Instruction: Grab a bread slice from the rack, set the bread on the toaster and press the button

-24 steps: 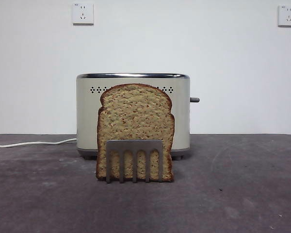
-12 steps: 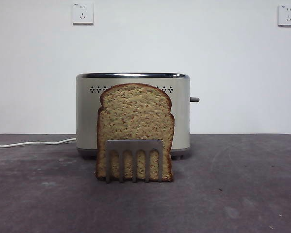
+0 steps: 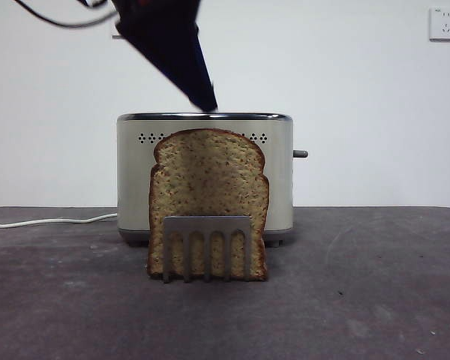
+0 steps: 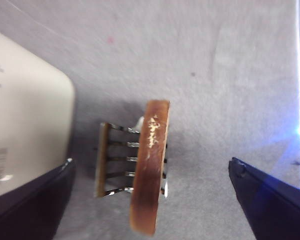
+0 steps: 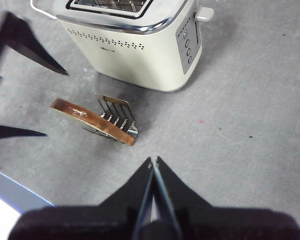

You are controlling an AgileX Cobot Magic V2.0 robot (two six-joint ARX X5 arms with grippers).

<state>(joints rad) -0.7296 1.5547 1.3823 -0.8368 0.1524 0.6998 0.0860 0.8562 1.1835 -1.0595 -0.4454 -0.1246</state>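
Observation:
The slice of bread [image 3: 208, 187] stands upright in the rack [image 3: 208, 225], in front of the toaster [image 3: 131, 180]. The button [image 3: 301, 154] sticks out of the toaster's right side. My left gripper [image 3: 202, 97] comes down from the top left, its tip just above the bread's top. In the left wrist view my left gripper [image 4: 151, 162] is open wide, its jaws on either side of the bread [image 4: 149, 170] and just above it, with the rack [image 4: 110, 160] beside it. My right gripper [image 5: 153, 161] is shut and empty, high above the table.
A white cord [image 3: 52, 220] runs left from the toaster along the grey table [image 3: 360, 300]. A wall socket [image 3: 444, 24] is at the top right. The table's near edge [image 5: 20, 195] shows in the right wrist view.
My left arm has come into the front view from the top left, down to just above the bread. Bread, rack and toaster have not moved.

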